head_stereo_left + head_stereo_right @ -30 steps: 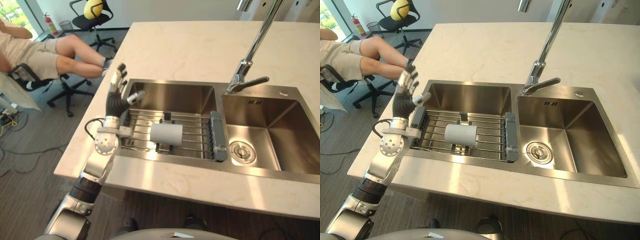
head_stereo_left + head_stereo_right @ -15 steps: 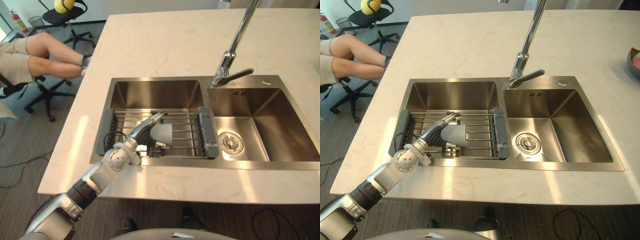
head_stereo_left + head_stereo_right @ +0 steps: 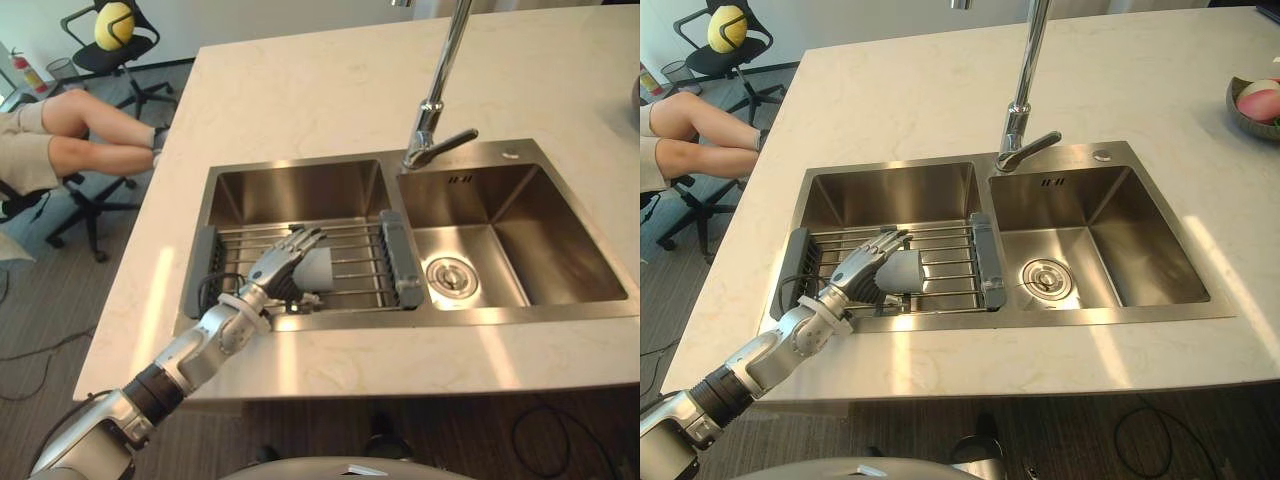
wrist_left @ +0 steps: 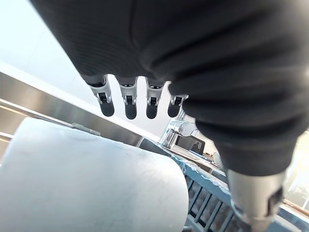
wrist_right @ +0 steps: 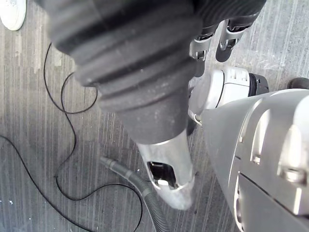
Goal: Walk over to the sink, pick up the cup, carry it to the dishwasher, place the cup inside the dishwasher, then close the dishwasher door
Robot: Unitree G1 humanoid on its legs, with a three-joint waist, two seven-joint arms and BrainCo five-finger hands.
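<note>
A pale marbled countertop [image 3: 300, 90] takes up most of the head views, with a steel double sink [image 3: 560, 230] set into it across the middle of the frame. At the upper left edge a person [image 3: 60, 150] sits with bare legs stretched toward the counter, and an office chair [image 3: 110, 40] carrying a yellow ball stands behind them in the corner. A wire drying rack [image 3: 355, 250] with grey end pieces spans the left basin. A tall chrome faucet [image 3: 438, 90] rises from the sink's far rim between the two basins. The left hand [image 3: 280, 262] reaches in from the lower left over the rack. Its fingers [image 4: 128, 104] are straight and extended past the far left side of the cup [image 3: 316, 268], not curled round it, and its thumb [image 4: 256, 198] is apart on the near side. The pale grey cup lies on its side on the rack, left of frame centre, just right of that hand's palm. The right hand [image 5: 130, 72] hangs above a dark wood-grain floor [image 5: 29, 121]; it is open. A bowl [image 3: 1255, 100] sits at the counter's upper right edge, and a round drain [image 3: 446, 276] sits in the right basin's floor.
</note>
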